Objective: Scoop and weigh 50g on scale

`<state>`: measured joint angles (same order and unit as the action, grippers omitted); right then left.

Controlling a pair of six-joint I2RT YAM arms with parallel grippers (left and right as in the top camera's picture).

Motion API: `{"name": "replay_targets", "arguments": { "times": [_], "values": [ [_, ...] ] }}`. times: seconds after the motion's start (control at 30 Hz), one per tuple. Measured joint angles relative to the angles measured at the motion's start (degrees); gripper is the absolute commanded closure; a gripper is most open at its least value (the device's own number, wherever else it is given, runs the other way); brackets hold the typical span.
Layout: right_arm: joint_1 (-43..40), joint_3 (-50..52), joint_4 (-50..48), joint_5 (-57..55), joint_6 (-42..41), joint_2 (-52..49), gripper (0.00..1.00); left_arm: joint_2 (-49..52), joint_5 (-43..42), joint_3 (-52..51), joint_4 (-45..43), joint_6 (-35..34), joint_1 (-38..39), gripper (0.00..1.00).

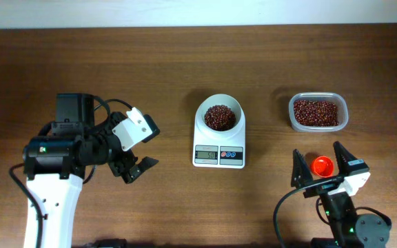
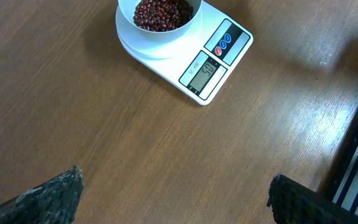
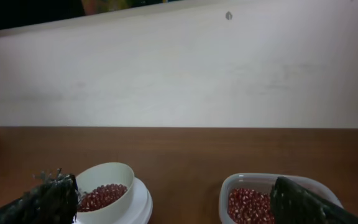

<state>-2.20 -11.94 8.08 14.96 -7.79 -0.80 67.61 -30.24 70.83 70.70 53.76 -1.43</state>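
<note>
Wooden table (image 1: 116, 69): left gripper (image 1: 156, 146) and right gripper (image 1: 316, 150) gape empty, but a stray swing could jolt the scale (image 1: 218, 155), spilling beans (image 1: 220, 116).

Dark brown wood-grain counter (image 1: 185, 55), white scale (image 1: 218, 141), grey display (image 1: 206, 156), red button (image 2: 219, 48), blue button (image 2: 227, 38), dark red-brown beans (image 1: 220, 116), white bowl (image 1: 218, 97), my left claw (image 1: 154, 146) black and white.

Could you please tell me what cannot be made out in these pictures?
Scale display: out of frame in right wrist view.
Red round object between the right fingers: overhead too small to identify; absent from right wrist view.
Tub of beans: right wrist, cut off by bottom edge and a finger.
</note>
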Motion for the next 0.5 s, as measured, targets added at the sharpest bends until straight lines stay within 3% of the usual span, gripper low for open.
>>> {"name": "replay_targets", "arguments": {
  "times": [0.5],
  "values": [
    [0.1,0.0,-2.6,-0.1,0.1,0.0,0.01,0.0,0.0,0.0,0.0,0.0,0.0,0.01]
  ]
}}
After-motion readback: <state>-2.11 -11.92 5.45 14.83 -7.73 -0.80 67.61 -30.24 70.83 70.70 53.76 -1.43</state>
